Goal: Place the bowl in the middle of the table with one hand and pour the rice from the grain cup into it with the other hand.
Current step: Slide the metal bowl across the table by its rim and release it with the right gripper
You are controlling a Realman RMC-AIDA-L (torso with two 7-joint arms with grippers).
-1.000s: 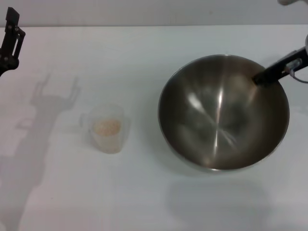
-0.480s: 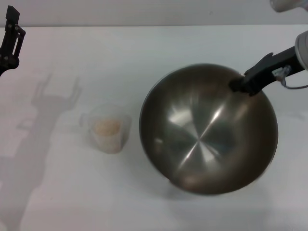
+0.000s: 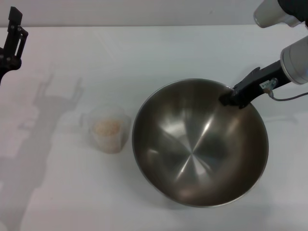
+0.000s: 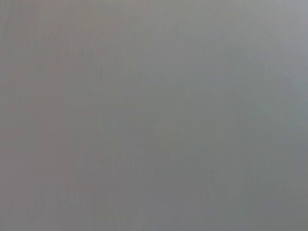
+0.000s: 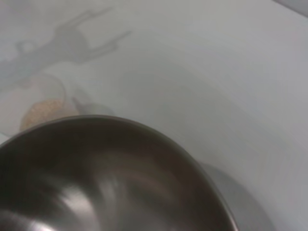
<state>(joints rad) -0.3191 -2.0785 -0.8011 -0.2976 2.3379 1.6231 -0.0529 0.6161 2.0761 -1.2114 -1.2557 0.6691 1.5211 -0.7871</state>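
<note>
Large round stainless-steel bowl (image 3: pixel 199 144), shiny brushed inside, empty, sits on plain white desk (image 3: pixel 159 53) right of centre, tilted with inside facing camera. Right hand (image 3: pixel 230 98) clenched on bowl's far right rim, black fingers over edge. Small frosted translucent plastic cup (image 3: pixel 109 128) with side handle stands upright just beside bowl's left rim; cannot tell if touching. Pale beige rice (image 3: pixel 107 127) heaped inside cup. Left hand (image 3: pixel 12 41) at far left edge, high above desk, well apart from cup; open and empty. Left wrist view blank grey.
</note>
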